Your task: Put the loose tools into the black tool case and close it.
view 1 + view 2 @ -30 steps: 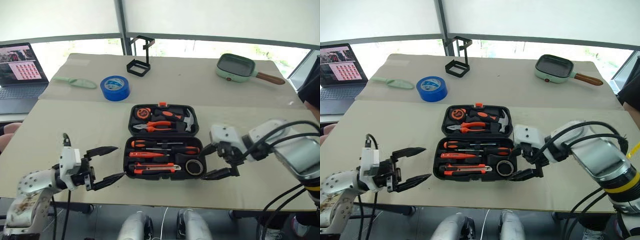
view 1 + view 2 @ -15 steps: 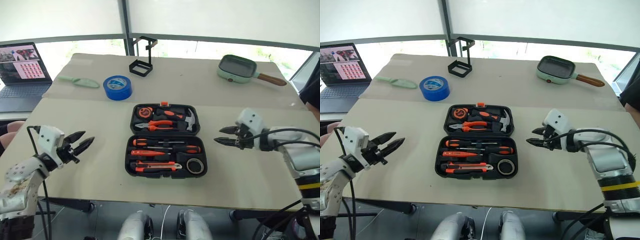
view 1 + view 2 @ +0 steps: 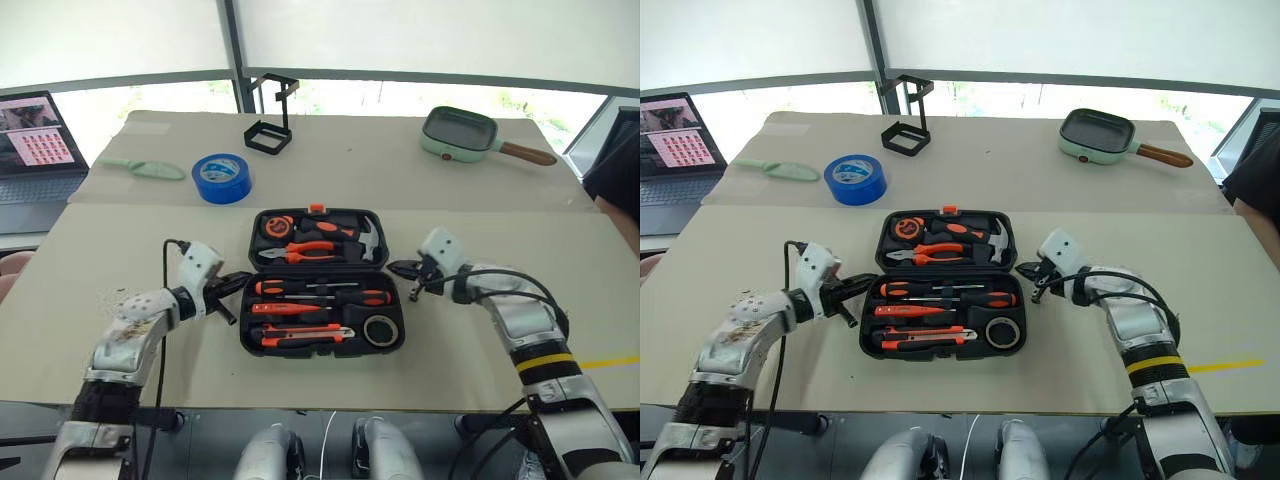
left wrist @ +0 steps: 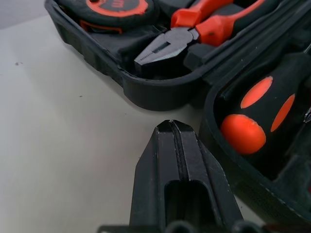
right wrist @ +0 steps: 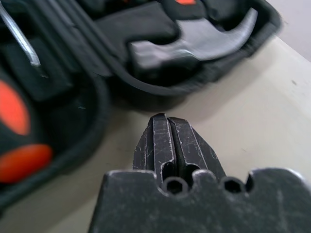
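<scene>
Leftmost on the table, the left gripper lies low with its two black fingers pressed together on nothing, its tip just beside the left edge of the black tool case, about where the two halves hinge. Next, the case lies wide open and flat in the middle of the table. Its far half holds the orange-handled pliers and the hammer. Its near half holds two black-and-orange screwdrivers, a thin orange screwdriver, a utility knife and, at the right end, a small dark tape roll. Just beside the case's right edge, again at hinge level, the right gripper points in toward it, fingers likewise shut and empty; the wrist view shows the hammer head just ahead.
</scene>
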